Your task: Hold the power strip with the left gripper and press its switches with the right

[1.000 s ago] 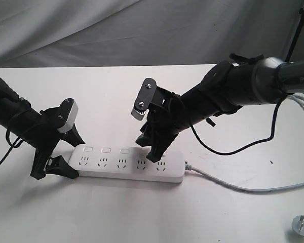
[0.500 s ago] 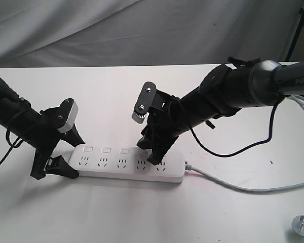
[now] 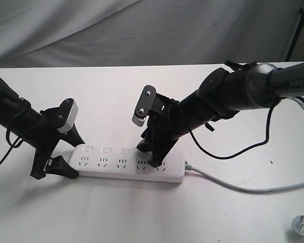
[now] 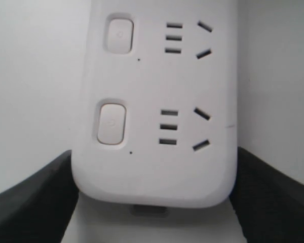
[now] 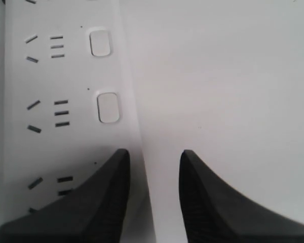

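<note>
White plastic, long and flat with rounded ends: we record the power strip (image 3: 111, 170) lying on the white table (image 3: 218, 217), near the middle, with its length running left to right. Five socket groups sit along its near side. The switches (image 3: 106, 150), small white rounded squares, run in one row along its far edge. We count three switches in the exterior view; the rest are hidden behind the right arm. A grey cord (image 3: 233, 186) leaves the strip's right end and trails off to the right. A grey plug (image 3: 301, 225) lies at the near right, well apart from the strip.

The left gripper (image 3: 77, 159) sits at the strip's left end. Its wrist view shows the power strip (image 4: 157, 172) lodged between the two black fingers, one against each long edge, so the jaws are closed on it.

The right gripper (image 3: 148, 156) points down at the far edge, towards the right of the strip. Its jaws stand narrowly apart and hold nothing. In its wrist view one finger lies over the switch row of the power strip (image 5: 66, 81) and the other over bare table just beyond the edge. Two switches (image 5: 108, 107) show clear of that finger. We cannot tell whether it presses the switch beneath it.
</note>
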